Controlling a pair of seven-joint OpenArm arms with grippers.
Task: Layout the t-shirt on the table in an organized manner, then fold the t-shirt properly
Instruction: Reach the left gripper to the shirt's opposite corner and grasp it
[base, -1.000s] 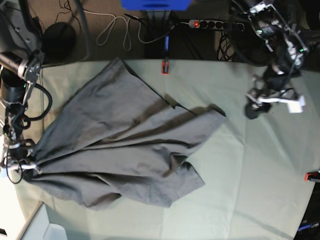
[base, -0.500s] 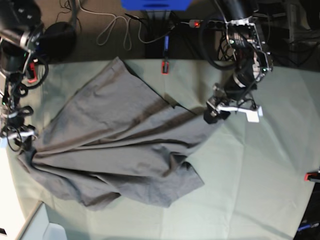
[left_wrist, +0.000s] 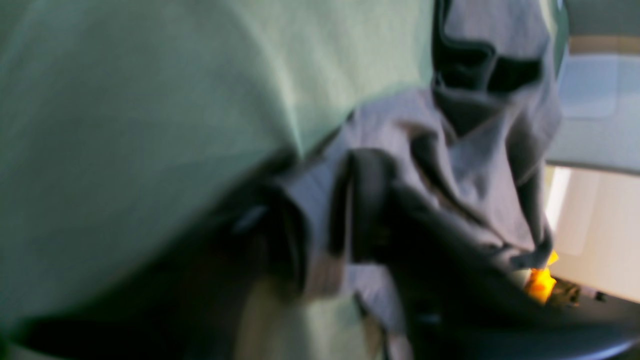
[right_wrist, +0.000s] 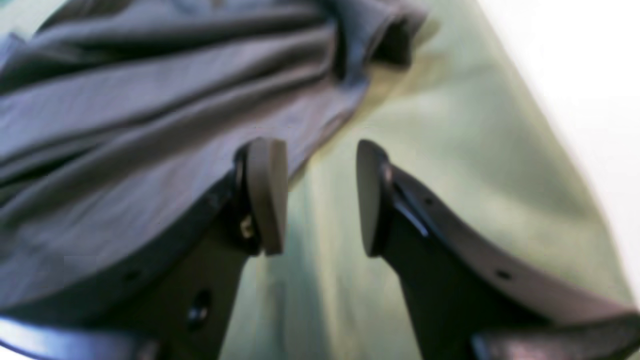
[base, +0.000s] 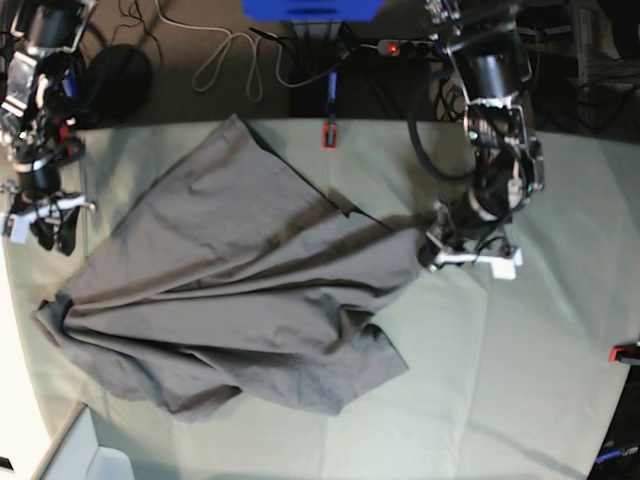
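Looking down, we saw the big green table (base: 520, 360) with the grey t-shirt (base: 230, 290) lying bunched and crooked across its middle, not flat yet. We judged we were on the laying-out step. Our left claw (base: 432, 250) was closing on the shirt's corner. Our right claw (right_wrist: 320, 195) hung open and empty, just beside the shirt's other edge. Next, we thought, both claws should pull the shirt flat.
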